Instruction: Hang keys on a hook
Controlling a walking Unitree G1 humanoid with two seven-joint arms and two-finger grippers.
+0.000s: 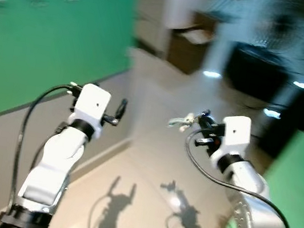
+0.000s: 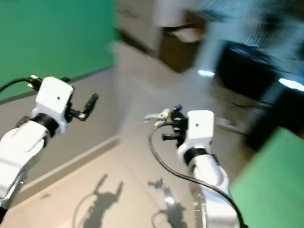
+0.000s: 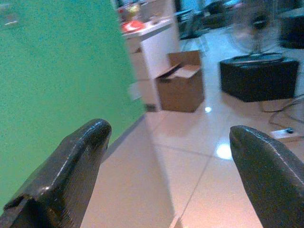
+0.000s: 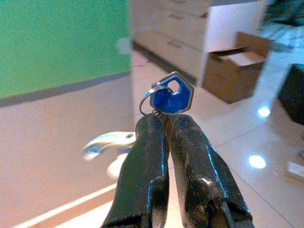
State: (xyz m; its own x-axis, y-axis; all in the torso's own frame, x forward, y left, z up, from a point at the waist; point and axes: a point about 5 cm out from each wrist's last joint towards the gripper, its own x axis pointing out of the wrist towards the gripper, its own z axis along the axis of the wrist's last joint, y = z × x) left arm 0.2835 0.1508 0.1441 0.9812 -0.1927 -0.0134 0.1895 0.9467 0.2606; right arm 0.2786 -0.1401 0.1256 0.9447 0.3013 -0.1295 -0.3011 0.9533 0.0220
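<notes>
No text, label, brand or number can be read; faint marks on the blue key head (image 4: 170, 99) are too blurred.

Blue-headed key (image 4: 170, 99) with a silver rim and silver ring, pinched by the glossy black right gripper (image 4: 167, 124); beside it, green wall (image 1: 43, 33) over a grey base strip; beyond the key, brown cardboard box (image 4: 236, 66), white cabinet (image 4: 228, 19), pale shiny floor tiles (image 1: 149, 166)

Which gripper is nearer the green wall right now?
Left. The left gripper is beside the green wall, jaws open; the right gripper, holding the keys, is farther out over the floor.
</notes>
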